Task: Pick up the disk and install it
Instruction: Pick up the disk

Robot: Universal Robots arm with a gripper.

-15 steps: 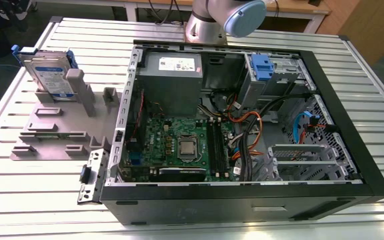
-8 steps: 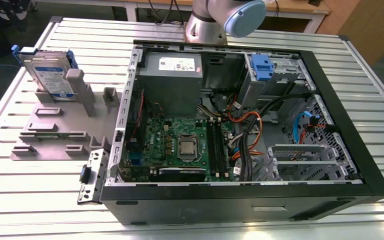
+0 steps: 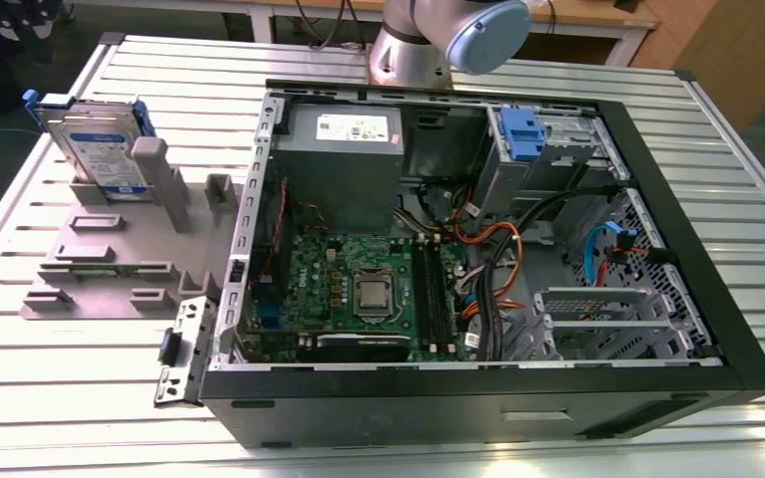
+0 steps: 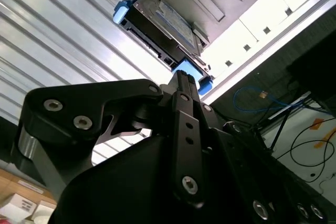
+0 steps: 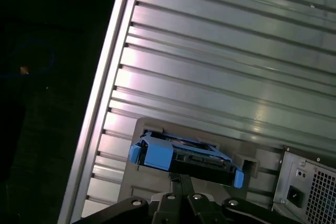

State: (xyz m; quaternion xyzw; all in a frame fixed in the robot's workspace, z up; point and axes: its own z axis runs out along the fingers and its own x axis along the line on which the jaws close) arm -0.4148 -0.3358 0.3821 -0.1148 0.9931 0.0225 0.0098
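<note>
One disk [image 3: 97, 149] is standing on its edge in a grey holder [image 3: 104, 264]. It is on the far part of the tabletop [image 3: 77, 398], at the exterior view's left, outside the open computer case [image 3: 489, 386]. Its labelled face is looking toward the near side and the blue rails are running around its edges. As I judge, its long axis is pointing upward with a slight lean. In the exterior view nothing is touching it, so the disk is not yet picked up and not yet installed. The small blue latch [image 3: 522, 132] is sitting in the far right corner of the case, beside the grey metal box [image 3: 343, 149]. It is well apart from the disk, with the width of the case between them.

In the second wrist view the disk is showing its thin upper edge and is lying straight ahead of the end effector [image 4: 181, 80], beyond its tip. The first wrist view is giving the same relation. From this I judge that the end effector is hanging over the holder and pointing down at the upper edge of the disk, with a gap between them. It is carrying nothing. It is closed. The single arm [image 3: 449, 40] is rising at the far side of the tabletop, behind the case.
</note>
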